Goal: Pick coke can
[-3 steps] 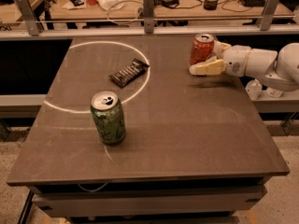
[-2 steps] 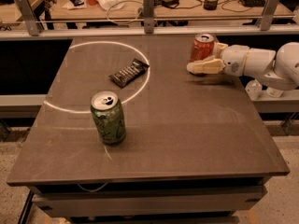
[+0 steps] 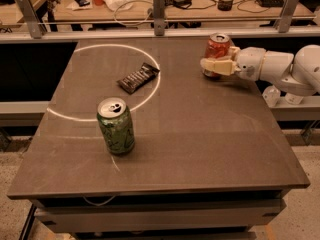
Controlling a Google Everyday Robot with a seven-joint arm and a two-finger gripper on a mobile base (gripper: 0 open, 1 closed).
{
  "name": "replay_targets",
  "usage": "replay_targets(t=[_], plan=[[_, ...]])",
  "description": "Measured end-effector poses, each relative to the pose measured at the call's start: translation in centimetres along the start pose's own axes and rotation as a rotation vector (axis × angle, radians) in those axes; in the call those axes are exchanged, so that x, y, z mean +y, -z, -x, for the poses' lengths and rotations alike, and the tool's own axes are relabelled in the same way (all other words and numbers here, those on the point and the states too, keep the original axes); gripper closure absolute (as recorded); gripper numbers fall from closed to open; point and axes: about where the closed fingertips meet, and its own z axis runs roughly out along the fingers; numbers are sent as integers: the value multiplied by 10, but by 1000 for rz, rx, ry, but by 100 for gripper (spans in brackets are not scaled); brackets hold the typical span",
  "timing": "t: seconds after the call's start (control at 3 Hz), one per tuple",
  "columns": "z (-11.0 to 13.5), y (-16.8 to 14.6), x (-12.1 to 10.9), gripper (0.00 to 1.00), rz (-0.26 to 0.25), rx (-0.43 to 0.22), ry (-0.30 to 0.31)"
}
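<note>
Gripper (image 3: 212, 64) has slid a little since a second ago. It went a bit toward the side where the green can (image 3: 116, 126) stands, and a bit further back from it. Before, it was just beside the bottom of the coke can (image 3: 218, 46). Now its pale front part lies right across the low part of the coke can, so it looks like it is touching it or very nearly. I cannot tell if the gripper is open or pressed onto the coke can, because part of it is hidden behind the red side.

The coke can has moved slightly toward the back. It stands up straight, well apart from the green can, far behind it and off to the right as the camera sees it, close to the back edge of the table (image 3: 200, 149). The white arm (image 3: 280, 69) comes in from even further out on that side.

The green can is in the same spot as before, standing up with its top open. The dark candy bar (image 3: 138, 77) lies a little way behind the green can and has not been bumped.

I think this means the reaching part is almost done. The gripper seems to be in the right place to squeeze. What is left is to make sure of the grip on the coke can and lift it up. If the squeeze is too low or off to one side, the coke can might tip or slide away.
</note>
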Motion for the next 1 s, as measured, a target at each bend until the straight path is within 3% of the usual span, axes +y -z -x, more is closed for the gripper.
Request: replay_targets(t=[0.33,0.67,1.0], plan=[[8,-1,2,87,7,-9,7],[61,-8,0,100,9,-13,18],[64,-8,-1,100,8,-14,15]])
